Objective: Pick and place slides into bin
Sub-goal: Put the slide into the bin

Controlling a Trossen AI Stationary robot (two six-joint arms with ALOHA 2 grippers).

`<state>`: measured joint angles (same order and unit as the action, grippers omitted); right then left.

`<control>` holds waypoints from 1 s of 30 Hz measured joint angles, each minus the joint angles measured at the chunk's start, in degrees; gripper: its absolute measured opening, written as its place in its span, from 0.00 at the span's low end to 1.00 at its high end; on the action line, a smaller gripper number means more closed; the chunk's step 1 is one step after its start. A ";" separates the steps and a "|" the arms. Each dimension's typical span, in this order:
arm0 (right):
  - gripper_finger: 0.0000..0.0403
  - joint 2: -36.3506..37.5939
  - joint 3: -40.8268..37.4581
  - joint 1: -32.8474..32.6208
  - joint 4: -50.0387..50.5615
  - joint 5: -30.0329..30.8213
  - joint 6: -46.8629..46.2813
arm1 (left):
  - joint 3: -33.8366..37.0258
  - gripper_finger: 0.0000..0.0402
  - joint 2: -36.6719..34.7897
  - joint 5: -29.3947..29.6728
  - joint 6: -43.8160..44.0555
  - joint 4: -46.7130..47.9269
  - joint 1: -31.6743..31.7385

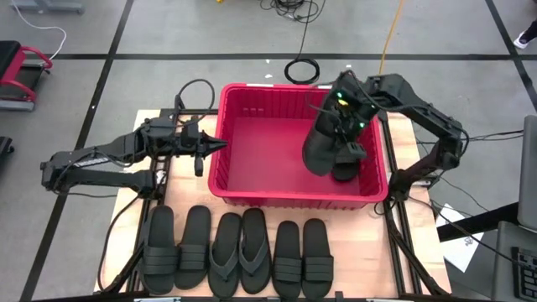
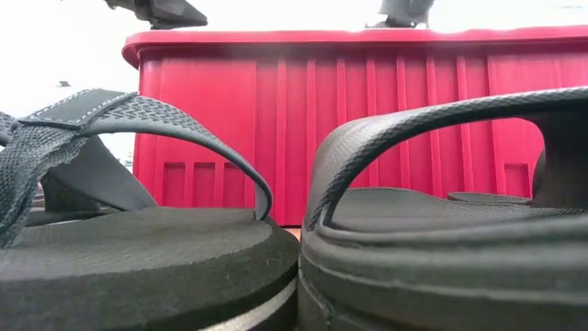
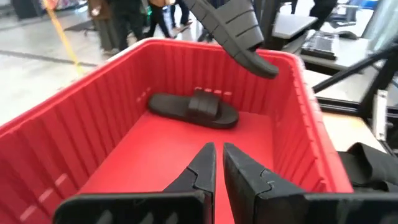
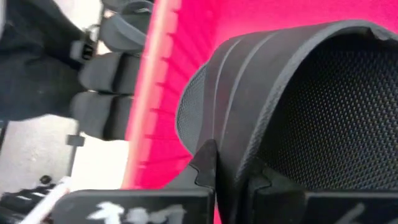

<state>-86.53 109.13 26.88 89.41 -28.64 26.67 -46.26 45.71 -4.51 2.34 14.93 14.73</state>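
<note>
Slide (image 1: 320, 141) clamped in right claw (image 1: 348, 126) over bin (image 1: 252, 189).

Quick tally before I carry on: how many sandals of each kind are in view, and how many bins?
Ribbed-strap slides: 6, with four on the table, one lying in the bin, and one held over the bin by the right gripper.
Thong flip-flops: 2.
Red bins: 1.
Total: 9 things.

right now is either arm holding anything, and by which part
The right gripper holds a slide over the bin, its fingers pinching the ribbed strap's edge. The left gripper is shut on nothing, at the bin's left rim.
</note>
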 joint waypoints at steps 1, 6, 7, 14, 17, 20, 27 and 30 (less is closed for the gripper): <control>0.02 -0.71 -0.01 1.94 0.21 0.04 2.11 | 0.00 0.06 0.02 0.00 0.73 0.39 0.74; 0.02 -4.69 -0.01 11.23 -4.21 -0.20 9.63 | 0.00 0.06 0.02 0.00 1.38 1.33 3.57; 0.02 -5.68 -0.01 12.48 -4.76 -1.06 11.03 | 0.00 0.06 0.02 -0.01 2.00 1.32 3.83; 0.02 -12.57 -0.42 16.21 1.13 -3.25 23.94 | 0.00 0.06 0.02 0.75 1.80 1.34 4.76; 0.02 -12.75 -3.17 15.01 0.10 1.65 28.86 | 0.00 0.06 0.02 2.11 2.52 1.34 4.84; 0.02 -12.67 -6.41 13.97 0.88 4.28 31.96 | 0.00 0.06 0.02 2.64 2.82 1.47 4.84; 0.01 -12.84 -15.32 13.53 0.75 4.39 30.97 | 0.00 0.06 0.02 3.10 4.18 1.64 4.80; 0.01 -12.86 -18.15 13.10 0.07 3.96 28.86 | 0.00 0.06 0.02 3.10 4.16 1.64 4.80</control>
<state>-99.39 90.98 39.98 89.48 -24.68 55.53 -46.26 45.74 -1.41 6.50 16.58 19.53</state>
